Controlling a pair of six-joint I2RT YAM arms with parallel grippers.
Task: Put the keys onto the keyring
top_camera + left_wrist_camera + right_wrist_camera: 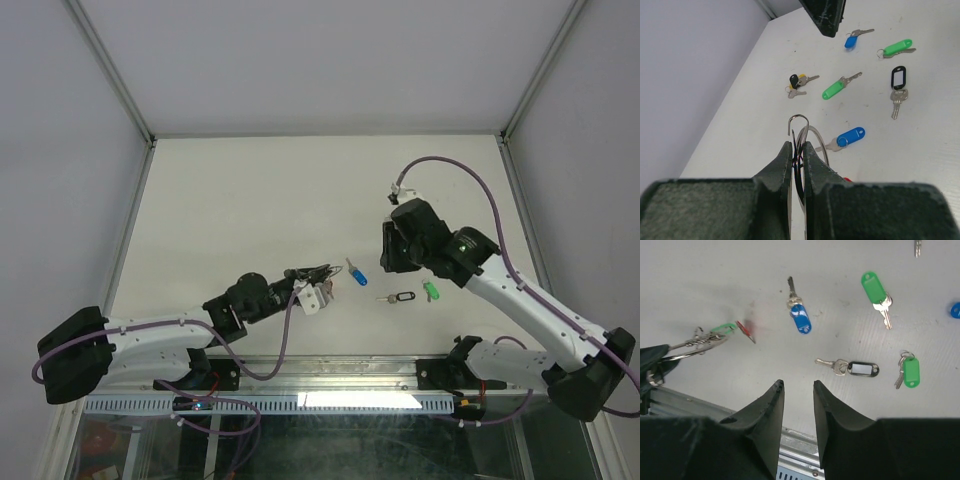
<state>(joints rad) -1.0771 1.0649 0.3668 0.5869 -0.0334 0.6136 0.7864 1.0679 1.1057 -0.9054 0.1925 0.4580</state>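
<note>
From the top camera you see the left gripper [308, 273] stretched well above the white table [250, 200]. Its jaws are closed on the thin silver wire keyring [326, 269], which is too small here to show detail. Just right of the keyring lies a small silver key with a blue plastic cap [356, 272]. Farther right of the keyring lie a silver key on a black-framed tag [398, 298] and a silver key with a green plastic cap [432, 291].

In the left wrist view, your left jaws are pressed together on the keyring's wire. The wire stands edge-on between them, and a free end curls into a hook above the tips. The keyring is held clear of the table. The blue-capped key lies just beside the keyring, on its right. Beyond the keyring, to its left, sits a small black-and-yellow key bunch [796, 82].

In the right wrist view, the right gripper [796, 385] hangs above the table. Its jaws stand a narrow gap apart and hold nothing. The keyring is at the far left, gripped by the left jaws at the picture's edge. A green cap [722, 329] and a red cap [746, 331] hang from the keyring on the side away from those jaws. The blue-capped key lies right of the keyring. A second green-capped silver key [875, 290] lies farther right again, well apart from the keyring.
</note>
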